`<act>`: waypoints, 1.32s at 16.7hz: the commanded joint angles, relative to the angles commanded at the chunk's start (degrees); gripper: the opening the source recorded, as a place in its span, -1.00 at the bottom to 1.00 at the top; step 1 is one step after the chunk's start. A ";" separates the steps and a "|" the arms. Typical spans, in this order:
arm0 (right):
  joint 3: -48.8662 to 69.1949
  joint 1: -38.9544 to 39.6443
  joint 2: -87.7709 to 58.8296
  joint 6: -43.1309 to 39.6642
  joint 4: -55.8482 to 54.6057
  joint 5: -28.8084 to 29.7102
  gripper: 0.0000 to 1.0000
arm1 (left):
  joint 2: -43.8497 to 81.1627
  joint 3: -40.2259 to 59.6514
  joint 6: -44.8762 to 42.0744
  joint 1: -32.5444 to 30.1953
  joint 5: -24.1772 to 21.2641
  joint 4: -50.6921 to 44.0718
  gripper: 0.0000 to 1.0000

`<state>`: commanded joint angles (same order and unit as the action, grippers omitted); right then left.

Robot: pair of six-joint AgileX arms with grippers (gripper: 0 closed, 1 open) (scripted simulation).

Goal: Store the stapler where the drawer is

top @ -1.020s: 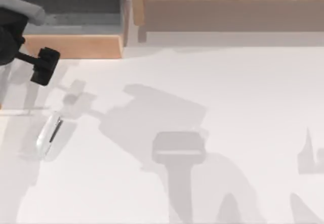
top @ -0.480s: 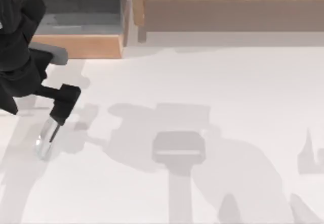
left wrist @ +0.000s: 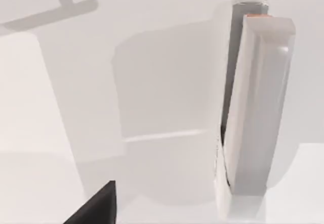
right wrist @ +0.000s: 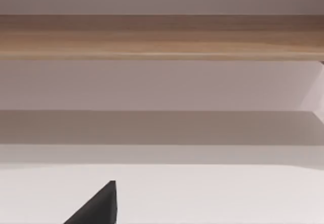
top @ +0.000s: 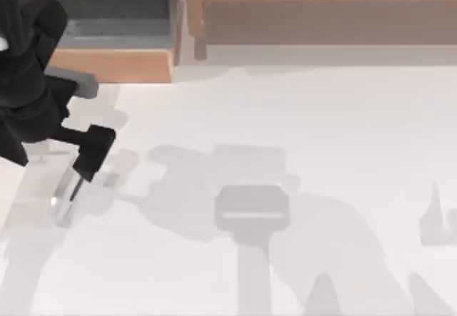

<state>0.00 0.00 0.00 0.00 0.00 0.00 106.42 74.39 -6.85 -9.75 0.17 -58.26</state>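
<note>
The small white stapler (top: 63, 196) lies on the table at the left, its long side running from upper right to lower left. In the left wrist view the stapler (left wrist: 253, 107) is close, with a dark slit along its side. My left gripper (top: 86, 160) hovers open right over the stapler's upper end, with nothing held; one dark fingertip (left wrist: 98, 206) shows beside the stapler. The drawer (top: 114, 65) stands pulled out at the back left, with a grey inside and a tan front panel. One fingertip (right wrist: 98, 206) of my open right gripper shows, facing the shelf.
A long wooden shelf (top: 321, 16) runs along the back right, and the right wrist view faces this shelf (right wrist: 162, 37). The left arm's dark body (top: 28, 95) overhangs the drawer's left front corner. Arm shadows fall across the white table (top: 343, 130).
My left arm has swung down from the drawer's front to the stapler, most of it in the first half second. The stapler has stayed in place.
</note>
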 joint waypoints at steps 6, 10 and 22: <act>0.00 0.00 0.00 0.00 0.00 0.00 1.00 | 4.77 -6.84 -0.06 -0.02 -0.02 12.14 1.00; 0.00 0.00 0.00 0.00 0.00 0.00 1.00 | 5.08 -7.32 -0.06 -0.02 -0.02 12.72 1.00; 0.00 0.00 0.00 0.00 0.00 0.00 1.00 | 5.08 -7.32 -0.06 -0.02 -0.02 12.72 -0.81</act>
<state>0.00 0.00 0.00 0.00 0.00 0.00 111.50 67.07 -6.91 -9.77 0.15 -45.54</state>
